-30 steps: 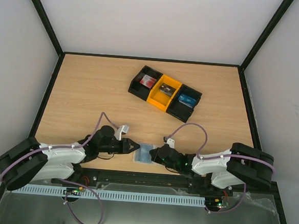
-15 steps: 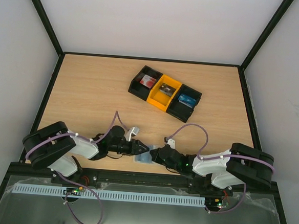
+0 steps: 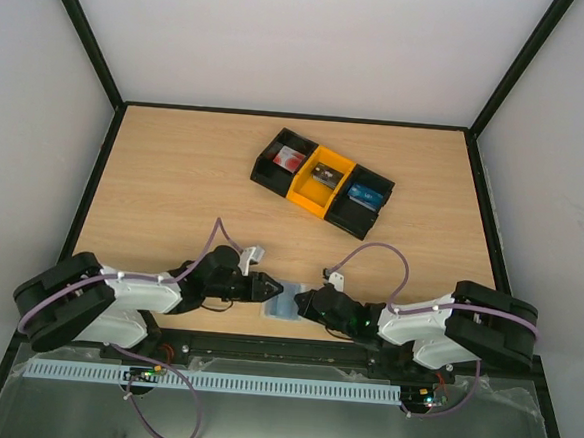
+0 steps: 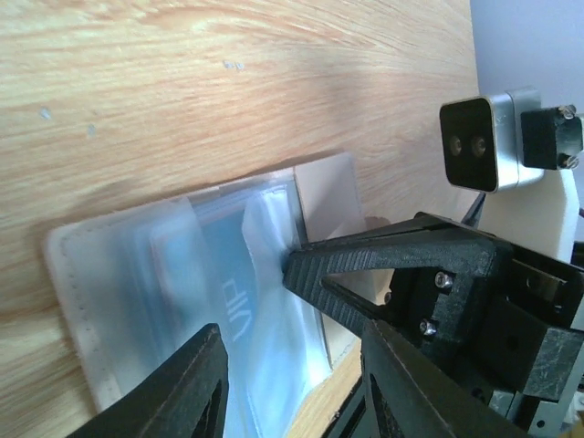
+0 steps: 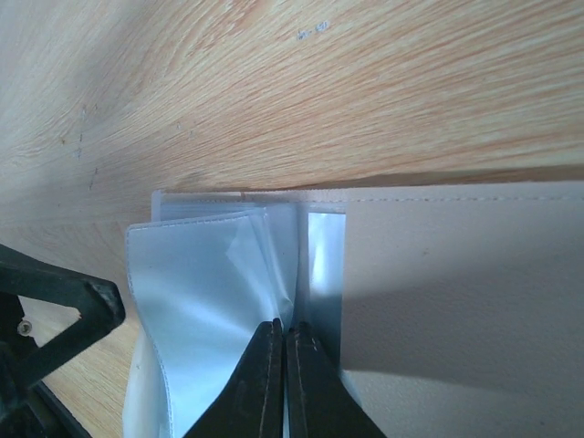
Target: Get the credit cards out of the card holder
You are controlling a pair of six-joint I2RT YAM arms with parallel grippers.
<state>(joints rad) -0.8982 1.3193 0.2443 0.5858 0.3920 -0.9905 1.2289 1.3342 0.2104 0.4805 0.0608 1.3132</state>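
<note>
The card holder (image 3: 283, 310) is a pale translucent sleeve lying flat near the table's front edge, between my two grippers. In the left wrist view the card holder (image 4: 119, 274) shows a blue credit card (image 4: 214, 287) with white letters inside it. My left gripper (image 4: 292, 327) is open, its fingers (image 4: 187, 388) standing either side of the sleeve's near end. My right gripper (image 5: 284, 327) is shut, its tips pressed on the fold of the card holder (image 5: 201, 283). Whether they pinch a thin layer does not show. From above, the left gripper (image 3: 267, 289) and right gripper (image 3: 301, 302) nearly meet.
A black-and-yellow three-compartment tray (image 3: 263, 173) stands mid-table, farther back. It holds a red card (image 3: 290, 159), a dark item (image 3: 325, 177) and a blue item (image 3: 366, 194). A black frame (image 3: 103, 166) and white walls bound the table.
My left gripper reached right to the holder, then drew back slightly, and its jaws stand wider apart. The right gripper stayed shut on the holder's fold.
</note>
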